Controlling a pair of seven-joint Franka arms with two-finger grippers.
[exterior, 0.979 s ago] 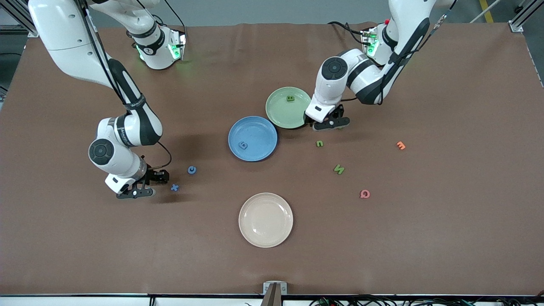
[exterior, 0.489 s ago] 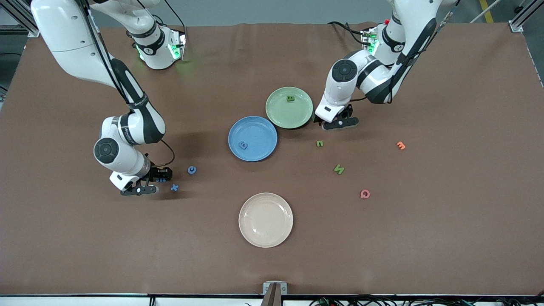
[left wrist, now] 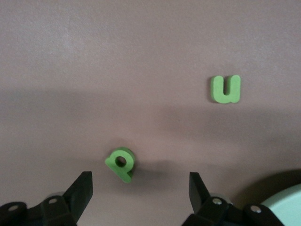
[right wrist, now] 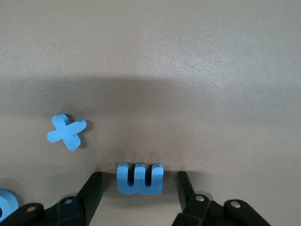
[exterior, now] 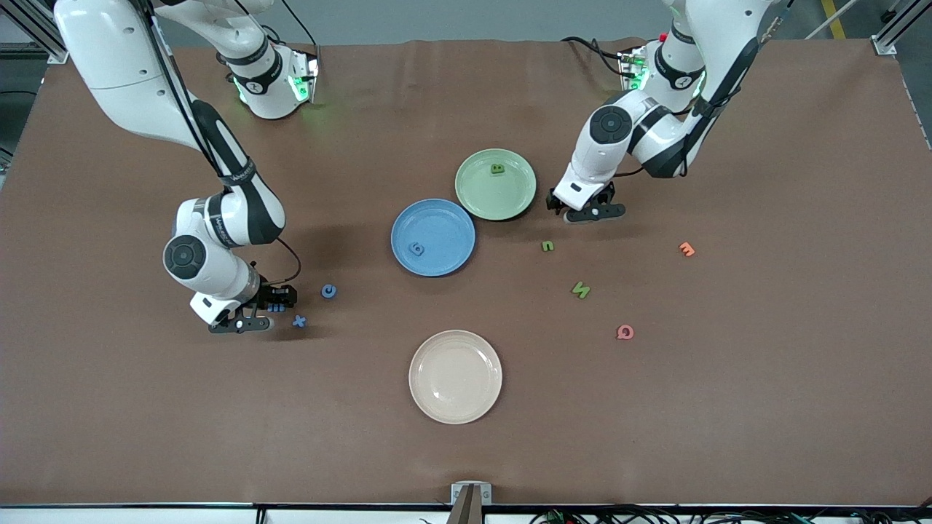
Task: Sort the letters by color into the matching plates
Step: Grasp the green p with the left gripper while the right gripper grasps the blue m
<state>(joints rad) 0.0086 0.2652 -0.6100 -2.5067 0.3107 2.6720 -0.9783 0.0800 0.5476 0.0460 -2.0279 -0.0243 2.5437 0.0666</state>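
Brown table (exterior: 728, 407) carries three plates around frame centre: the blue plate (exterior: 444, 255) holds a g (exterior: 416, 248), and the green plate (exterior: 495, 196), just above it, holds one green letter (exterior: 497, 169). The right gripper (right wrist: 139, 188), low toward the right arm's end, stands released astride the blue m (right wrist: 139, 178), jaws clear on both sides, evidently aligned for a pinch. The left gripper (left wrist: 141, 183), beside the green plate, stands released around a tipped green piece (left wrist: 121, 164), not yet grasped.
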